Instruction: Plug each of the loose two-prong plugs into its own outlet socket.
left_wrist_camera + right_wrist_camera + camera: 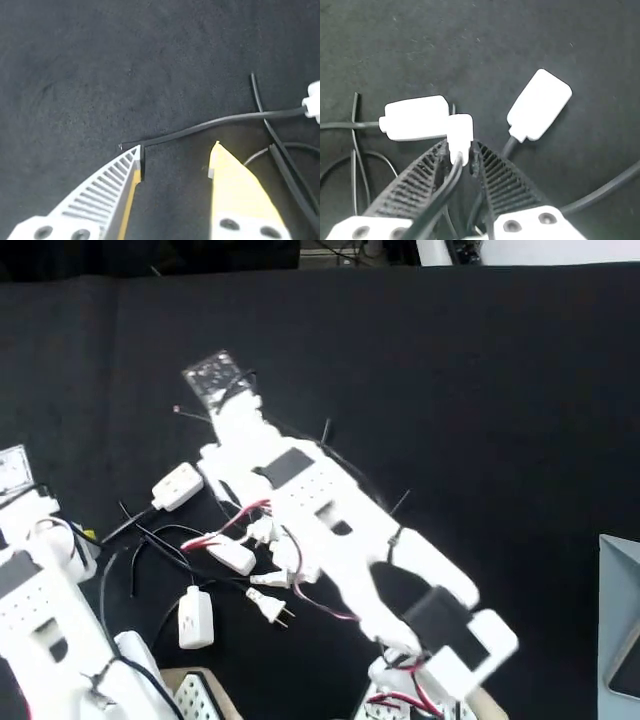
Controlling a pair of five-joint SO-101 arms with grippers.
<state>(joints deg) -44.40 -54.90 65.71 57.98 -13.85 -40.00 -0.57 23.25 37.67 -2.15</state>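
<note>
Fingers (502, 182) of the right gripper (459, 150) are clamped on a small white plug (459, 127), pinching its body from both sides, with its dark cord (445, 187) trailing back between them. In the right wrist view the plug sits at centre frame, its nose just beside a white socket (415, 117) at centre left. I can't tell whether the prongs have entered. Another socket (540, 105) lies at upper right, apart from the plug.

The left gripper (176, 148) has its fingers apart over bare black cloth (100, 60), with a black cable (225, 120) passing just off the tips.

In the high view a second plug (268, 605) lies loose at lower centre left, prongs pointing lower right, near a lower socket (195, 618).

I judge these plugs to be light, hard and smooth, so a grip on the flat sides of the body, behind the prongs, should hold best. Held by the cord, a plug would likely swivel. The thin prongs could bend if pushed in crooked. The sockets look light and unanchored, so I'd expect one to slide across the cloth under pressure unless the free gripper braces it.
</note>
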